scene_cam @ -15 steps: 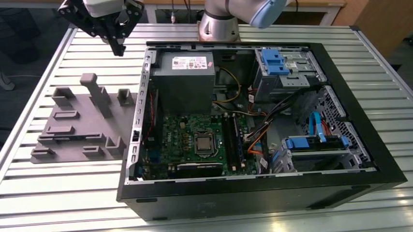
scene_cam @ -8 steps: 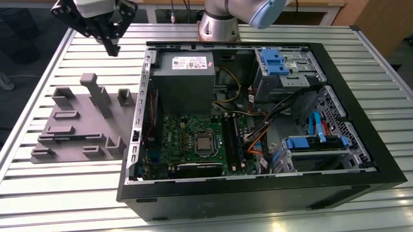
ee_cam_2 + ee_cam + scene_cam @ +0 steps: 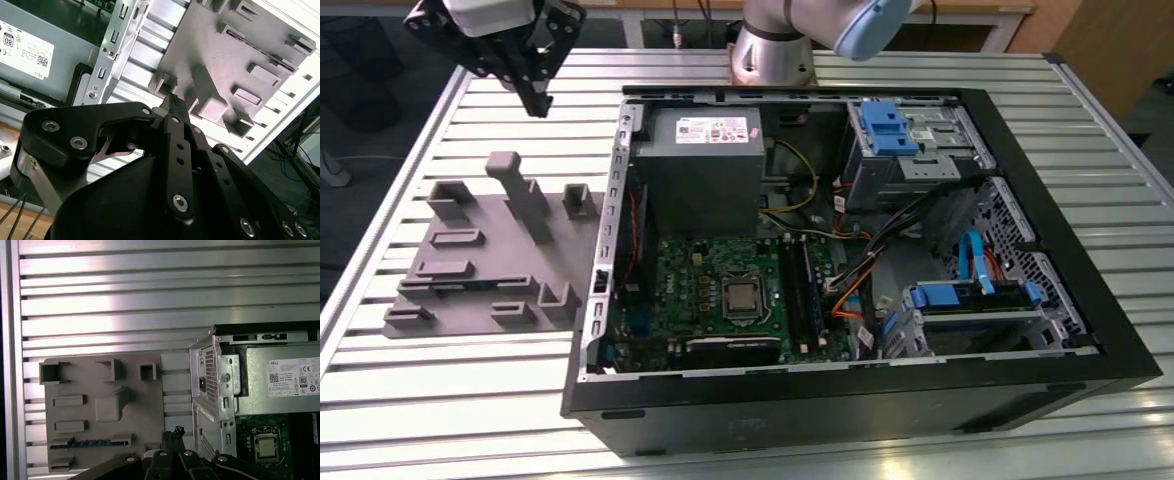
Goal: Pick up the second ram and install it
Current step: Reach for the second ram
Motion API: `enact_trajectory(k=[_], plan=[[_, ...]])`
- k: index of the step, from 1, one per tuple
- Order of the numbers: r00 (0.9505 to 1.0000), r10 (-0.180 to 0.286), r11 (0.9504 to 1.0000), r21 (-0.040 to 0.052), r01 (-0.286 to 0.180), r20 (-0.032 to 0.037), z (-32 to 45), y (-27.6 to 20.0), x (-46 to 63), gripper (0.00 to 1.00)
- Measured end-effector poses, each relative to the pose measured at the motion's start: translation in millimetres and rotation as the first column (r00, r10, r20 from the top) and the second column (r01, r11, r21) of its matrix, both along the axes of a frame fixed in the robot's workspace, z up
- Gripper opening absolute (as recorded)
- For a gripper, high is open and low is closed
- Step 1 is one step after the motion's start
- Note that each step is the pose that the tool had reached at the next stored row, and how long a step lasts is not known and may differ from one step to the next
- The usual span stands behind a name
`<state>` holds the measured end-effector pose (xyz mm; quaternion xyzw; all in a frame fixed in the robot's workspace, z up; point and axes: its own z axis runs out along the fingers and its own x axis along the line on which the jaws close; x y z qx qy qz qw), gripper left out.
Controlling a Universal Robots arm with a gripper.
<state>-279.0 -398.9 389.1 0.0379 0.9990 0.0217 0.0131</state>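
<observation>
- Slatted metal table (image 3: 454,390)
- Grey moulded holder (image 3: 514,258) at 9 o'clock of the open computer case (image 3: 854,400)
- Power supply (image 3: 700,160) at the case's 11 o'clock, blue drive bracket (image 3: 881,125) at 1 o'clock

A white printed label (image 3: 295,377) sits on the power supply (image 3: 257,392).

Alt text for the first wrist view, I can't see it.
The robot's hand hangs above a slatted metal table, near a grey tray with a blue-green memory stick lying in it. An open computer case lies beside the tray.
</observation>
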Motion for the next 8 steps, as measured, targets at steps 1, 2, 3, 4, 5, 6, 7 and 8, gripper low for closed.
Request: enact_trajectory(k=[1,2,3,4,5,6,7,8], plan=[[1.0000,0.000,1.0000,0.0000,0.000,0.0000,-0.1,0.0,-1.9,0.11],[1.0000,0.000,1.0000,0.0000,0.000,0.0000,-0.2,0.0,-3.6,0.11],[1.0000,0.000,1.0000,0.0000,0.000,0.0000,-0.2,0.0,-5.2,0.11],[1.0000,0.000,1.0000,0.0000,0.000,0.0000,-0.3,0.0,-6.9,0.11],[1.0000,0.000,1.0000,0.0000,0.000,0.0000,-0.4,0.0,-8.6,0.11],[1.0000,0.000,1.0000,0.0000,0.000,0.0000,-0.4,0.0,-10.2,0.11],[1.0000,0.000,1.0000,0.0000,0.000,0.0000,-0.5,0.0,-11.9,0.11],[1.0000,0.000,1.0000,0.0001,0.000,0.0000,-0.6,0.0,-13.9,0.11]])
